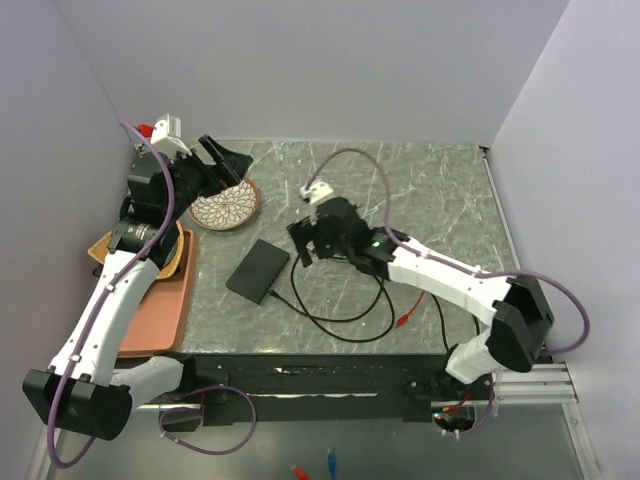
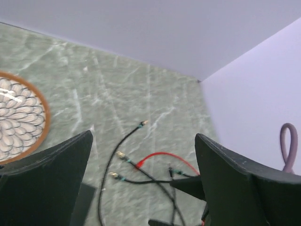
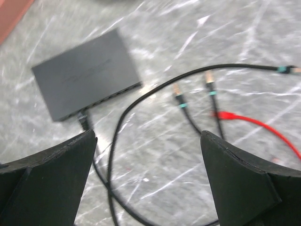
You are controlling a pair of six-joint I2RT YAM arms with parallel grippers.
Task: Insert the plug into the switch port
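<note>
Your switch (image 1: 258, 270) lies flat in the left half of the tabletop (image 1: 430, 200), nearer the front edge than the back and turned at a diagonal to it. It is a thin matte-black slab with square corners. In the right wrist view the switch (image 3: 87, 80) shows a smooth top and a row of small sockets along one long edge.

A black plug (image 3: 83, 117) meets that socket edge close to one corner. The blur keeps you from seeing how deep it sits. Its round black cable (image 1: 340, 320) runs off in loose loops toward the front edge.

Your right claw (image 1: 300, 245) hovers just right of the switch. Its wedge-shaped black fingers are spread wide with nothing between them. From its own camera the right claw (image 3: 148, 141) frames the switch, stone and cable.

Your left claw (image 1: 225, 160) is up by the back left corner, also spread wide and empty. It hangs over a round dish (image 1: 225, 207) with a brown rim and a white petal pattern.

The tabletop is grey-green marble with pale veins and a slight sheen. A flat terracotta tray (image 1: 160, 305) sits along its left edge, just beside the switch. Loose thin leads (image 3: 181, 101) with gold tips and teal bands lie right of the switch, beside a red lead (image 3: 254, 123).
</note>
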